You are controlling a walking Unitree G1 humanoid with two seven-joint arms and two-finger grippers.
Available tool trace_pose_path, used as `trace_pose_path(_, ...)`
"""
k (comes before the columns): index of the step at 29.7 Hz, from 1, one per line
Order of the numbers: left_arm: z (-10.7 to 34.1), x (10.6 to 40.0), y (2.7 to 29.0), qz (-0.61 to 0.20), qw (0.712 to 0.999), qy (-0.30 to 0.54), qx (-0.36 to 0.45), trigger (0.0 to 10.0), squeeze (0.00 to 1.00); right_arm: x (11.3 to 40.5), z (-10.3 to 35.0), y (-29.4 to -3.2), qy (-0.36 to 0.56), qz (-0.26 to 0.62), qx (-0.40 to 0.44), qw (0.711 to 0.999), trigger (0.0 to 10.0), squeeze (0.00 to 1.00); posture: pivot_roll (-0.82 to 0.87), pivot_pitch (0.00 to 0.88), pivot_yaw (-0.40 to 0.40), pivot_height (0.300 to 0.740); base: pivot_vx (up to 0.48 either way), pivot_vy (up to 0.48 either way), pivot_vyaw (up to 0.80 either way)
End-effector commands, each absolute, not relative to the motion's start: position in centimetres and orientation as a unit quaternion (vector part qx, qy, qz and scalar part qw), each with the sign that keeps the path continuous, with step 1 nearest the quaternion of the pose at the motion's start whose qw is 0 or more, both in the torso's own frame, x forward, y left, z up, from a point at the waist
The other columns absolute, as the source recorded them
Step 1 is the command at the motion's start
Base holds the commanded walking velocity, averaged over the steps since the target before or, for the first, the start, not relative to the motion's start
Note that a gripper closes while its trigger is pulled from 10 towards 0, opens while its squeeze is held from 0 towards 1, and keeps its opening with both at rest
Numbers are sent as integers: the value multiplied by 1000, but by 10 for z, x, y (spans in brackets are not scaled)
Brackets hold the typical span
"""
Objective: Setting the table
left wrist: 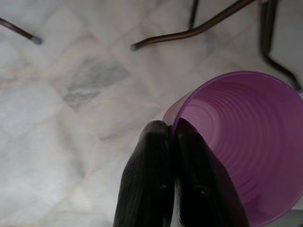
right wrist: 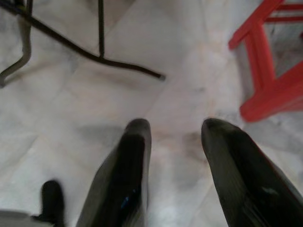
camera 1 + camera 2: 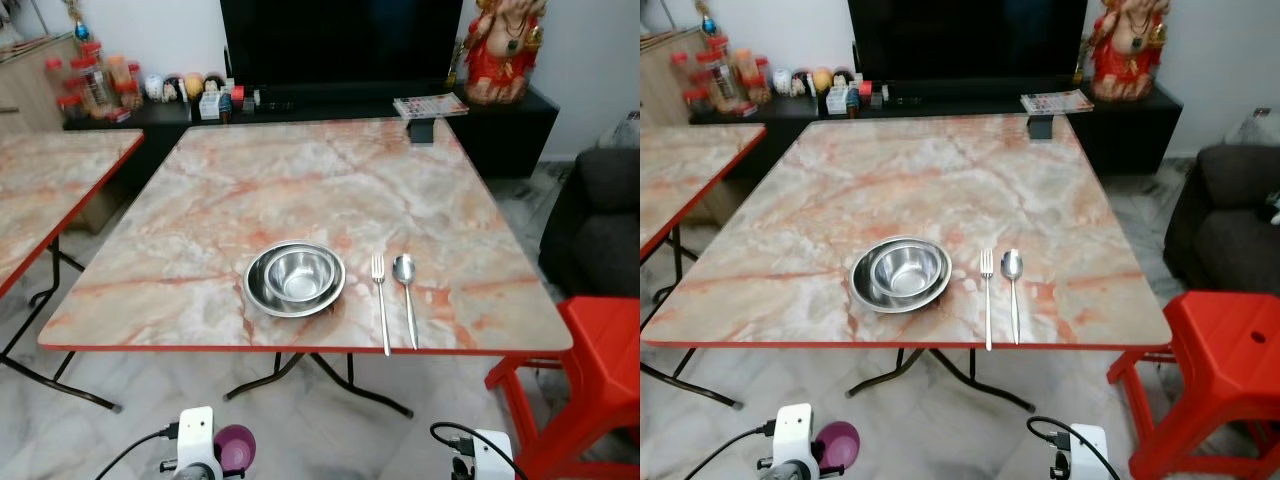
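Purple cup (image 1: 246, 146) pinched at its rim by left gripper (image 1: 171, 137) below marble table (image 3: 300, 180) (steel bowls (image 3: 295, 278), fork (image 3: 380, 300), spoon (image 3: 405, 290) near its front edge), right gripper (image 2: 175, 135) spread, empty.

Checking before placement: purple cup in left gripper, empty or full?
Empty. The left wrist view looks straight into the purple cup: bare ribbed walls, no liquid. The left gripper pinches its rim.

Robot body. Left gripper (image 1: 173, 175): two long, glossy black fingers (image 1: 147, 184) with rounded tips. Right gripper (image 2: 175, 175): matching black fingers (image 2: 125, 179). Each wrist carries a white housing (image 3: 197, 432) fed by a looping black cable (image 3: 470, 438).
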State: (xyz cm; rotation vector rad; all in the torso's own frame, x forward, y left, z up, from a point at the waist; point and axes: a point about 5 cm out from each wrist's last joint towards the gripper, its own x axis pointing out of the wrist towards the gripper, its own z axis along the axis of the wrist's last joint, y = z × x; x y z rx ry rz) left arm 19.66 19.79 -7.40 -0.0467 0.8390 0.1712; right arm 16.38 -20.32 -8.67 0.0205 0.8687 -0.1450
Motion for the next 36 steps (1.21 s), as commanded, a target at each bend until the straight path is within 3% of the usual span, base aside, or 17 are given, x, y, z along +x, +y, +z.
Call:
trace_pose_path(1, -76, 192, 203, 91, 906, 414, -12, 10000, 0, 163, -88, -199, 423, -64, 10, 904, 10000, 0, -70, 0, 8, 740, 0, 0, 0)
trace_pose_path(7, -79, 178, 218, 129, 899, 419, 0, 10000, 0, 160, -89, -198, 427, -61, 7, 902, 10000, 0, -69, 0, 22, 740, 0, 0, 0)
trace_pose_path(10, -80, 164, 238, 179, 894, 410, 10, 10000, 0, 158, -90, -199, 430, -61, 6, 901, 10000, 0, -62, 0, 19, 740, 0, 0, 0)
trace_pose_path(13, -73, 144, 276, 283, 874, 394, 37, 10000, 0, 156, -91, -200, 436, -53, -2, 898, 10000, 0, -39, 0, 7, 740, 0, 0, 0)
trace_pose_path(18, -69, 138, 289, 320, 865, 384, 46, 10000, 0, 156, -91, -200, 436, -47, -5, 899, 10000, 0, -32, 0, 4, 740, 0, 0, 0)
trace_pose_path(20, -54, 136, 317, 394, 851, 341, 59, 10000, 0, 160, -89, -198, 433, -40, -6, 900, 10000, 0, -18, 0, -4, 740, 0, 0, 0)
trace_pose_path(22, -32, 145, 343, 453, 842, 281, 80, 10000, 0, 163, -88, -196, 431, -35, -7, 902, 10000, 0, -7, 0, -9, 740, 0, 0, 0)
trace_pose_path(26, -6, 162, 360, 487, 835, 222, 126, 10000, 0, 164, -88, -196, 430, -33, -8, 902, 10000, 0, -2, 0, -16, 740, 0, 0, 0)
trace_pose_path(29, 34, 184, 380, 546, 807, 138, 178, 10000, 0, 165, -88, -194, 431, -32, -7, 902, 10000, 0, -2, 0, -11, 740, 0, 0, 0)
trace_pose_path(32, 56, 198, 386, 567, 797, 86, 186, 10000, 0, 165, -88, -194, 431, -36, -4, 901, 10000, 0, -6, 0, -10, 740, 0, 0, 0)
trace_pose_path(36, 109, 238, 384, 534, 820, -29, 206, 10000, 0, 164, -88, -196, 431, -40, -3, 901, 10000, 0, -12, 0, -14, 740, 0, 0, 0)
